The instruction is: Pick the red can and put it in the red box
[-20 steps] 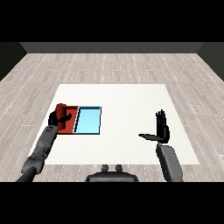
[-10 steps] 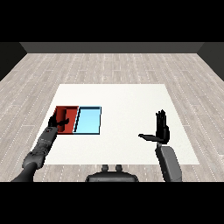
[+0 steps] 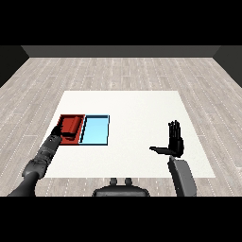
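Note:
The red can (image 3: 71, 125) lies inside the red tray (image 3: 81, 118) at the table's left, barely standing out from the tray's floor. My left hand (image 3: 57, 133) is at the tray's near-left corner, low over the rim, with its fingers relaxed and nothing in them; its dark thumb reaches over the tray's left edge and across the can. My right hand (image 3: 176, 142) hovers over the table's right side, fingers straight up and thumb out to the left, holding nothing.
The light blue tray (image 3: 96, 131) adjoins the red tray on its right. White tabletop stretches between the trays and my right hand. A wooden floor surrounds the table.
My left hand held the can upright over the red tray a second ago; it has let go and drawn back toward me. The can now rests in the tray. The right hand stayed put.

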`<action>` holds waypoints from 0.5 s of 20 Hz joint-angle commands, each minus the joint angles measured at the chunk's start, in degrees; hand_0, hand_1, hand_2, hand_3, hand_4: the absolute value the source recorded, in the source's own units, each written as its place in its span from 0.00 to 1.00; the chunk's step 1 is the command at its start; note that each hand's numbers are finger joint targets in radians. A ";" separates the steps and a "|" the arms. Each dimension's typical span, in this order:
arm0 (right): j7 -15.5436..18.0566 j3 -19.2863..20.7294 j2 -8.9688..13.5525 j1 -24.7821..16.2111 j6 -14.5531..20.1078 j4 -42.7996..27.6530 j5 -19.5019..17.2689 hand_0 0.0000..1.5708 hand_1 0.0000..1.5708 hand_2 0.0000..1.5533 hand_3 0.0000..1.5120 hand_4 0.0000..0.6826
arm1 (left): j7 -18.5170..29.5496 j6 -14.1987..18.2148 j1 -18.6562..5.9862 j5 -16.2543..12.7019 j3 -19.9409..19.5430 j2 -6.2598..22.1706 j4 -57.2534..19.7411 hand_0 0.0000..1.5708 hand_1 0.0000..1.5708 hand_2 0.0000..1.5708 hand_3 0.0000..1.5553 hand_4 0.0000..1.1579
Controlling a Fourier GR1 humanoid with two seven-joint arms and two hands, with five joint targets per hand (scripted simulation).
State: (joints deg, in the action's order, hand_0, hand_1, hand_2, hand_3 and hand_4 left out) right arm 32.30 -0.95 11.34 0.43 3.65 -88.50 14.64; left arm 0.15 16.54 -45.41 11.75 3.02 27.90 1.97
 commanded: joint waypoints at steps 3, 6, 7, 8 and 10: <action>-0.91 -0.26 -0.34 1.90 0.78 -1.32 -0.96 0.00 0.00 0.00 0.00 0.00 | -1.26 1.43 -2.27 -3.48 -3.78 0.13 1.47 0.00 0.00 0.00 0.00 0.00; -0.22 -0.49 -0.34 -0.07 0.12 -2.45 -0.72 0.00 0.00 0.00 0.00 0.00 | 12.55 8.47 2.90 -10.18 -10.67 0.17 7.27 0.00 0.00 0.00 0.00 0.00; -1.27 -0.54 -0.18 2.27 -0.21 -0.87 -0.47 0.00 0.00 0.00 0.00 0.00 | 16.66 7.13 2.38 -13.47 -13.79 -1.91 10.27 0.00 0.00 0.00 0.00 0.00; -0.14 -0.88 0.08 1.19 -0.62 -0.96 -1.14 0.00 0.00 0.00 0.00 0.00 | 21.55 6.37 4.09 -15.39 -15.67 -1.82 12.42 0.00 0.00 0.00 0.00 0.00; -0.46 -1.94 -0.61 0.42 -1.06 -2.23 -0.78 0.00 0.00 0.00 0.00 0.00 | 28.56 3.33 2.17 -18.76 -18.57 -3.36 18.23 0.00 0.00 0.00 0.00 0.00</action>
State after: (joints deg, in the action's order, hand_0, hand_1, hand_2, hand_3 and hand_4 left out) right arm 31.48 -1.66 11.37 1.36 3.04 -90.14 14.19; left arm 16.98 21.15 -43.38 -0.68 -9.57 26.38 12.54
